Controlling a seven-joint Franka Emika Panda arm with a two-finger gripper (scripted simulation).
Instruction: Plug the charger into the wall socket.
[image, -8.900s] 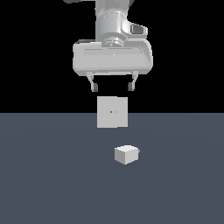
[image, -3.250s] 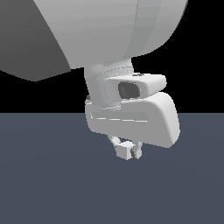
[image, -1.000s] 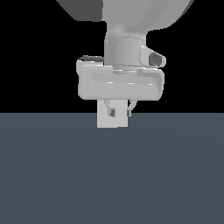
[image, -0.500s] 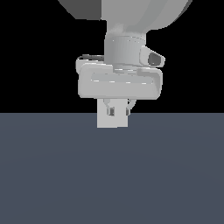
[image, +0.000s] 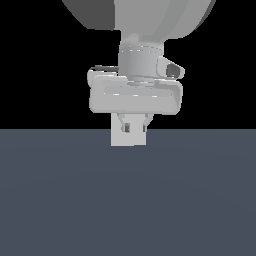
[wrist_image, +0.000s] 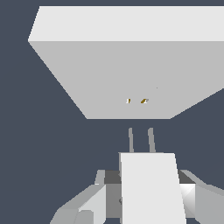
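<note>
In the wrist view my gripper (wrist_image: 148, 194) is shut on the charger (wrist_image: 148, 183), a white block with two thin prongs (wrist_image: 141, 140) sticking out of its front. The prongs point at the wall socket (wrist_image: 109, 65), a light-grey square plate with two small orange-tinted marks (wrist_image: 136, 101) near its centre. A small gap separates the prong tips from the plate. In the exterior view the gripper (image: 134, 128) hangs in front of the wall socket (image: 128, 140) and covers its upper part. The charger blends into the plate there.
A dark blue-grey floor (image: 128, 200) spreads below and around the plate. The arm's bulky hand body (image: 135, 97) and upper links (image: 150, 20) fill the upper middle of the exterior view.
The charger has been lifted off the floor and brought up to the plate. Over the last second the hand has barely shifted, edging slightly toward the plate.
</note>
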